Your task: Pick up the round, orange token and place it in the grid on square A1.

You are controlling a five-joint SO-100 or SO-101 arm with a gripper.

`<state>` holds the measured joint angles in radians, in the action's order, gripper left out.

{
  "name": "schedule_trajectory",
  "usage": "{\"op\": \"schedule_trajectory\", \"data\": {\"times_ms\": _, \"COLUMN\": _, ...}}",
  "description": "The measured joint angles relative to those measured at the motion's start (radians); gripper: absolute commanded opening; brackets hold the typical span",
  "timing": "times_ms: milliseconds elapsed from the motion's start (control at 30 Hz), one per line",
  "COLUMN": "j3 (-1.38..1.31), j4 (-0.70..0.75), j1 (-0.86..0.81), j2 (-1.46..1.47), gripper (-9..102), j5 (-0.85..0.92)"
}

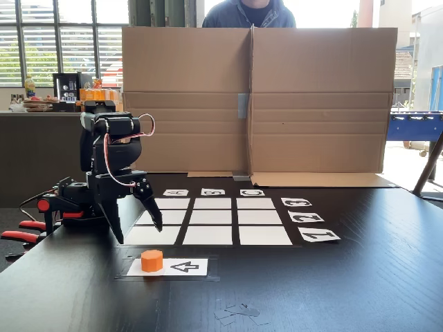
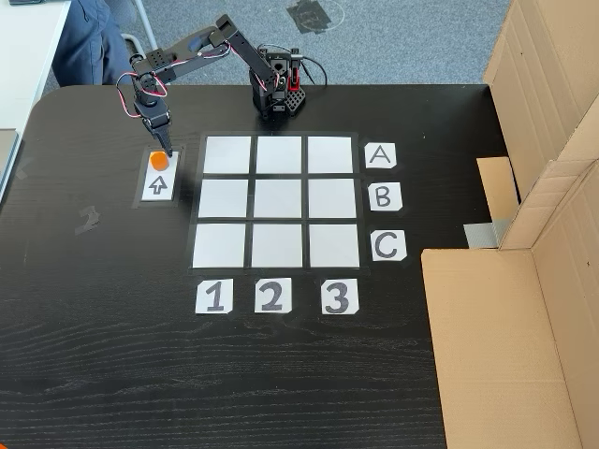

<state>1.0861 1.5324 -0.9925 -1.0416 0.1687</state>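
A small black robot arm reaches over a dark wooden table, its gripper hanging with both fingers spread apart and nothing between them, just above the orange token. Seen from the low fixed view, the fingertips end a little above and behind the token; from the high fixed view the gripper sits right over the token, and contact cannot be judged there. The token rests on one end of a white card printed with a black arrow, which lies just beside the grid but apart from it. The grid's nine white cells lie bare, edged by labels A, B and C along one side and 1, 2 and 3 along another. Square A1, the corner cell nearest the card in the high view, holds nothing. The arm's base stands at the table's edge, red and white wires looping along its joints. A folded cardboard screen stands at the far side of the table in the low view, with a person behind it, and a few paper scraps lie near the front edge.
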Motion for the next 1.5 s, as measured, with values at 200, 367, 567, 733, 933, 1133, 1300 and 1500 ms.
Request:
{"op": "schedule_trajectory", "data": {"times_ms": 200, "j3": 0.0, "j4": -0.021, "j1": 0.028, "j2": 0.057, "gripper": 34, "j5": -0.015}}
{"op": "schedule_trajectory", "data": {"times_ms": 367, "j3": -0.038, "j4": -0.029, "j1": 0.037, "j2": 0.094, "gripper": 35, "j5": -0.041}}
{"op": "schedule_trajectory", "data": {"times_ms": 567, "j3": -0.055, "j4": -0.051, "j1": 0.044, "j2": 0.115, "gripper": 35, "j5": -0.052}}
{"op": "schedule_trajectory", "data": {"times_ms": 733, "j3": -0.055, "j4": -0.06, "j1": 0.049, "j2": 0.118, "gripper": 35, "j5": -0.054}}
{"op": "schedule_trajectory", "data": {"times_ms": 933, "j3": -0.055, "j4": -0.084, "j1": 0.051, "j2": 0.137, "gripper": 35, "j5": -0.081}}
{"op": "schedule_trajectory", "data": {"times_ms": 1133, "j3": -0.055, "j4": -0.095, "j1": 0.051, "j2": 0.15, "gripper": 35, "j5": -0.106}}
{"op": "schedule_trajectory", "data": {"times_ms": 1300, "j3": -0.055, "j4": -0.098, "j1": 0.049, "j2": 0.15, "gripper": 35, "j5": -0.121}}
{"op": "schedule_trajectory", "data": {"times_ms": 1500, "j3": -0.055, "j4": -0.106, "j1": 0.049, "j2": 0.15, "gripper": 35, "j5": -0.146}}
